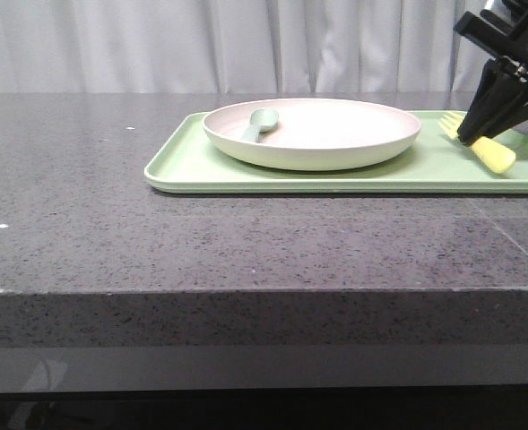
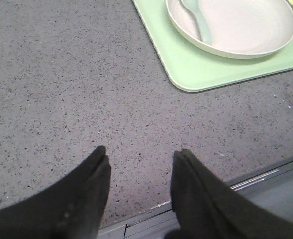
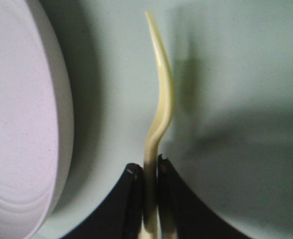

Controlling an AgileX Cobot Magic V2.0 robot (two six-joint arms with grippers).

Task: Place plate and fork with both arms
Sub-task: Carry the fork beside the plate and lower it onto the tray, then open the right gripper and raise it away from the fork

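Note:
The pale pinkish-cream plate sits on the light green tray with a grey-green spoon lying in it. It also shows in the left wrist view and the right wrist view. My right gripper is letting go of the yellow fork over the tray's right end, beside the plate. In the right wrist view the fingers are on either side of the fork's handle, seen edge-on. My left gripper is open and empty above the bare counter, near its front edge, apart from the tray's corner.
The tray lies on a dark speckled stone counter whose front edge runs across the front view. A white curtain hangs behind. The spoon shows in the left wrist view.

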